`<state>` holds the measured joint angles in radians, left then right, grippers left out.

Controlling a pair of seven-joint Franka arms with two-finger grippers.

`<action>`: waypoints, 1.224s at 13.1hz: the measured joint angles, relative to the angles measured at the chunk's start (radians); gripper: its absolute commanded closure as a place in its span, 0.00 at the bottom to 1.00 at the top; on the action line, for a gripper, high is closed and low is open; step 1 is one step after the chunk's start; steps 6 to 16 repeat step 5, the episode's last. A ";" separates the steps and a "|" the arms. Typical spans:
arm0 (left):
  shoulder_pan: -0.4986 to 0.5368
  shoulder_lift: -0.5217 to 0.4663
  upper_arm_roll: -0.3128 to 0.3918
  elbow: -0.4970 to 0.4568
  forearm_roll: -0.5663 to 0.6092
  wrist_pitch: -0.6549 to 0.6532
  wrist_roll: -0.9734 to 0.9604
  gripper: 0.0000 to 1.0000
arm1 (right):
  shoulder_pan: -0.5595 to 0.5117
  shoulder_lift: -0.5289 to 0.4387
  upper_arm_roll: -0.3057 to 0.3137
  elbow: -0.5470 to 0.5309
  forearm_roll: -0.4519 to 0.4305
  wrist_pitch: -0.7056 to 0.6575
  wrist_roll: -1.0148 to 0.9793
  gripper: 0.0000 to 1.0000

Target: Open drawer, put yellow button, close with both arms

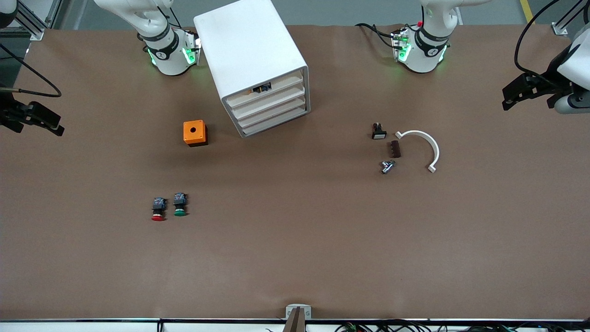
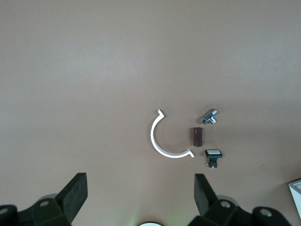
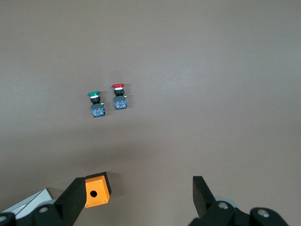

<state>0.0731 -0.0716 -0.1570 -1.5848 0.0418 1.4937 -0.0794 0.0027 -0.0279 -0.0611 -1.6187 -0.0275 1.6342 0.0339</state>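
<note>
The white cabinet stands between the arms' bases, its four drawers facing the front camera. The uppermost drawer is pulled out a little. In the gap above its front, part of the yellow button shows, orange and blue-black. My left gripper is open and empty, held high over the left arm's end of the table; its wrist view shows it above the white curved clip and the small things beside it. My right gripper is open and empty, held high at the right arm's end.
An orange box with a hole lies beside the cabinet. A red-capped button and a green-capped button lie nearer the front camera. A white curved clip, a brown block, a metal fitting and a white-capped switch lie toward the left arm's end.
</note>
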 measured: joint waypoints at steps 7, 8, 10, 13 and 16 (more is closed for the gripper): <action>0.008 0.000 0.009 0.000 -0.033 0.000 0.000 0.00 | 0.000 0.000 0.000 0.000 0.000 -0.001 0.010 0.00; 0.008 0.000 0.009 0.000 -0.033 0.000 0.000 0.00 | 0.000 0.000 0.000 0.000 0.000 -0.001 0.010 0.00; 0.008 0.000 0.009 0.000 -0.033 0.000 0.000 0.00 | 0.000 0.000 0.000 0.000 0.000 -0.001 0.010 0.00; 0.008 0.000 0.009 0.000 -0.033 0.000 0.000 0.00 | 0.000 0.000 0.000 0.000 0.000 -0.001 0.010 0.00; 0.008 0.000 0.009 0.000 -0.033 0.000 0.000 0.00 | 0.000 0.000 0.000 0.000 0.000 -0.001 0.010 0.00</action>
